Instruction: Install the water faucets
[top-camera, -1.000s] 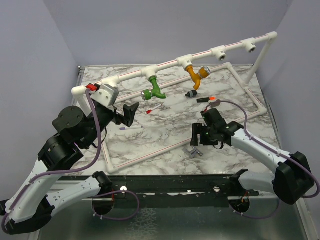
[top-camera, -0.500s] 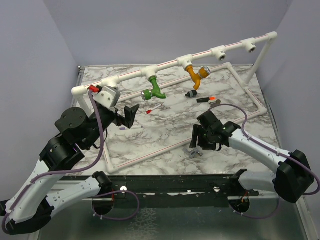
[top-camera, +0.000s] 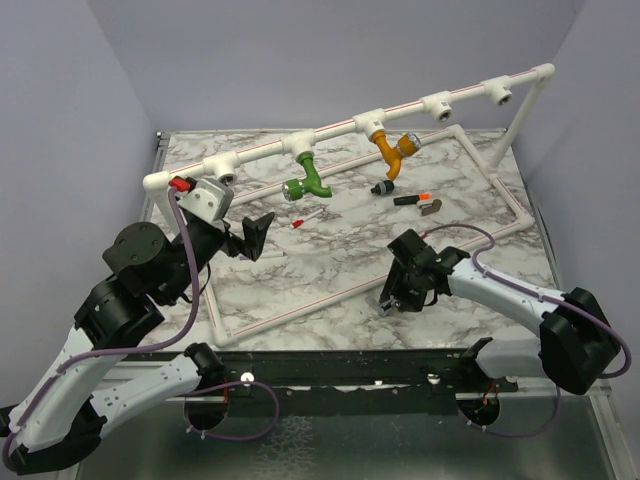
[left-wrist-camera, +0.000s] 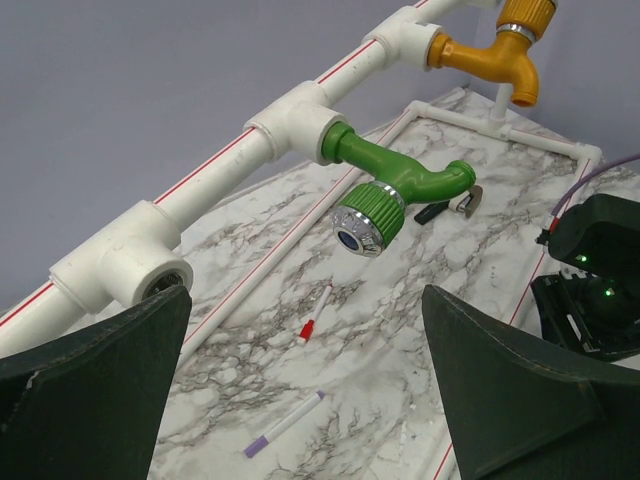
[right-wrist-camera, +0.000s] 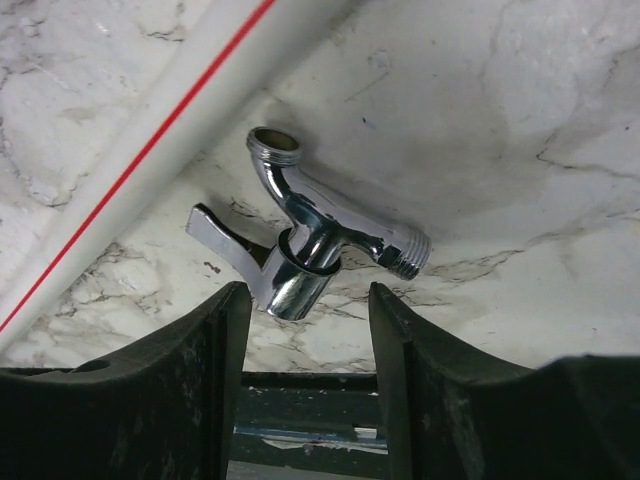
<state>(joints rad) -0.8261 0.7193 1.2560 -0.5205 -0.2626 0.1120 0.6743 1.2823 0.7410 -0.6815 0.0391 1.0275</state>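
Item: grey metal faucet (right-wrist-camera: 310, 250), one, lying on its side on the marble worktop (top-camera: 340, 250), directly between the jaws of the right gripper (right-wrist-camera: 308, 295). Its valve body sits in the gap, its lever points toward the left-hand finger (right-wrist-camera: 215, 340), and its threaded end reaches out past the tip of the other finger. The right gripper (top-camera: 395, 295) is lowered over the piece with jaws partly parted and not clamped. Whether a finger touches the metal cannot be told. A white frame pipe (right-wrist-camera: 150, 150) with a red stripe runs just beyond the faucet, on the far side from the jaws. Further faucets, two: the green faucet (left-wrist-camera: 400, 185) and the mustard faucet (left-wrist-camera: 490, 55), each seated in a tee of the raised pipe rail (top-camera: 330, 132), ahead of and above the left gripper (left-wrist-camera: 305, 400). Total faucets: three. The left jaws are spread fully wide, holding and touching nothing. Tee joints on the rail: five, three of them unfilled, one (left-wrist-camera: 140, 275) close by the left-hand jaw. On the worktop below the left jaws lie two sticks, one red-tipped stick (left-wrist-camera: 316, 315) and one purple-tipped stick (left-wrist-camera: 285, 425).
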